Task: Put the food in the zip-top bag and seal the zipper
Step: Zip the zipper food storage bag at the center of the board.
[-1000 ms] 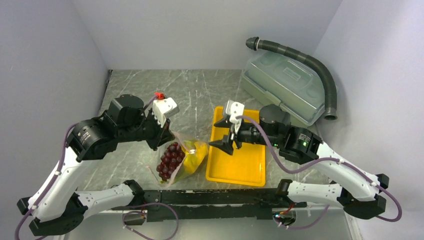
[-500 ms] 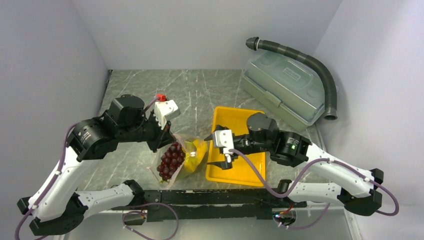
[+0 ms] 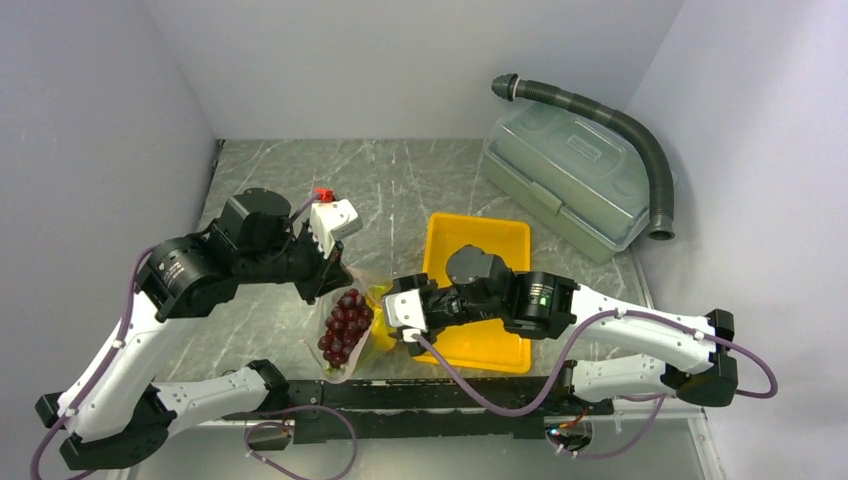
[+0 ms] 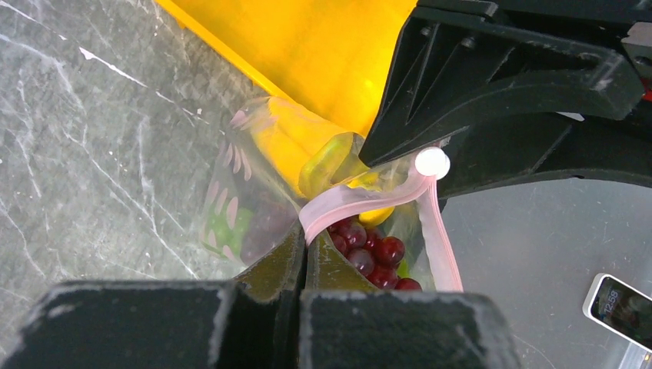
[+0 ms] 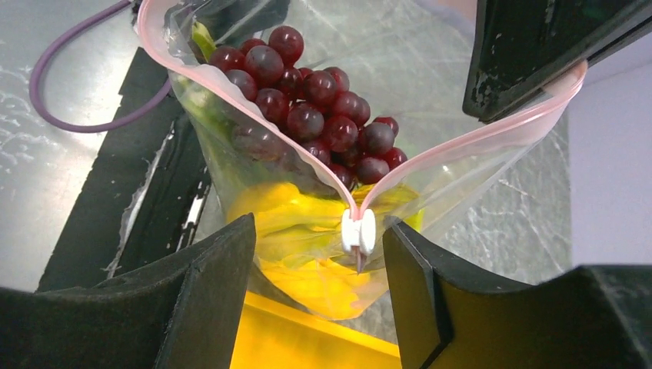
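Observation:
The clear zip-top bag (image 3: 345, 335) hangs upright just left of the yellow tray, holding dark red grapes (image 3: 342, 322), yellow bananas (image 5: 307, 257) and something green. My left gripper (image 4: 304, 234) is shut on one end of the pink zipper (image 4: 361, 201) and holds the mouth up. The mouth is spread open in a V (image 5: 254, 96), with a white slider (image 5: 358, 231) at its other end. My right gripper (image 5: 319, 234) is open, and the slider sits between its fingers, close to the right one, touching neither. In the top view, my right gripper (image 3: 388, 312) is at the bag's right edge.
The yellow tray (image 3: 480, 245) lies right of the bag, partly under my right arm. A translucent grey-green lidded box (image 3: 565, 175) and a dark ribbed hose (image 3: 640, 140) are at the back right. The arms' black base rail (image 3: 420, 395) runs along the near edge.
My right arm has swung left from over the tray to the bag, and its open fingers now straddle the slider. My left gripper has kept its hold, and the bag has shifted slightly.

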Robot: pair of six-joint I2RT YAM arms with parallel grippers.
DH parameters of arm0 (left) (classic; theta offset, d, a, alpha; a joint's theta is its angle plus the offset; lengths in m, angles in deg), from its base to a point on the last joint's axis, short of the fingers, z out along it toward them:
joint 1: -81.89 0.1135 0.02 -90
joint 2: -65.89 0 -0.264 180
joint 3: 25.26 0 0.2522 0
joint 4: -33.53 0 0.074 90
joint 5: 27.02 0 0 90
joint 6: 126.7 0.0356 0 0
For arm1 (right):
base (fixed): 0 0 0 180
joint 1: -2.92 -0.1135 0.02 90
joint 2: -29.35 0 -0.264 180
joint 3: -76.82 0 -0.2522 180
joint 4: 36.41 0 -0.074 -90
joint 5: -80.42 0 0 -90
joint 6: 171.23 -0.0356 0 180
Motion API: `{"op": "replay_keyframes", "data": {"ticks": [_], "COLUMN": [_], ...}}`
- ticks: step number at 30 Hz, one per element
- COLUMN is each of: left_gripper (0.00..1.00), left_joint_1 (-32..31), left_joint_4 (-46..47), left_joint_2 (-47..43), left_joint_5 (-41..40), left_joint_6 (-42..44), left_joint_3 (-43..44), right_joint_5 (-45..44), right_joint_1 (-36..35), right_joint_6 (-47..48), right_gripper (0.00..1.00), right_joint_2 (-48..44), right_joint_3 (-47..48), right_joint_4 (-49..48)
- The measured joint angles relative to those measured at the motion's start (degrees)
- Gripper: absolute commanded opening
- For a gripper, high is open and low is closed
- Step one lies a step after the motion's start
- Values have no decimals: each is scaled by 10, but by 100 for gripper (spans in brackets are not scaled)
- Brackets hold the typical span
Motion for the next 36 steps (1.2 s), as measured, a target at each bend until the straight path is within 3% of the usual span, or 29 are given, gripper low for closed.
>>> {"op": "replay_keyframes", "data": {"ticks": [18, 20, 24, 31, 36], "left_gripper": [0, 0, 0, 1, 19], "left_joint_1": [0, 0, 0, 0, 0], "left_joint_4": [0, 0, 0, 2, 15], "left_joint_2": [0, 0, 0, -5, -41], "left_joint_5": [0, 0, 0, 0, 1], "left_joint_6": [-2, -3, -3, -4, -5], "left_joint_3": [0, 0, 0, -15, -57], "right_joint_5": [-99, -105, -123, -147, -151], "right_joint_1": [-37, -40, -46, -52, -53], "right_joint_6": [23, 25, 31, 32, 30], "right_gripper": [35, 28, 0, 0, 0], "right_joint_2": [23, 27, 35, 38, 39], "right_joint_3": [16, 19, 29, 42, 68], "right_joint_4": [-16, -17, -18, 1, 45]}}
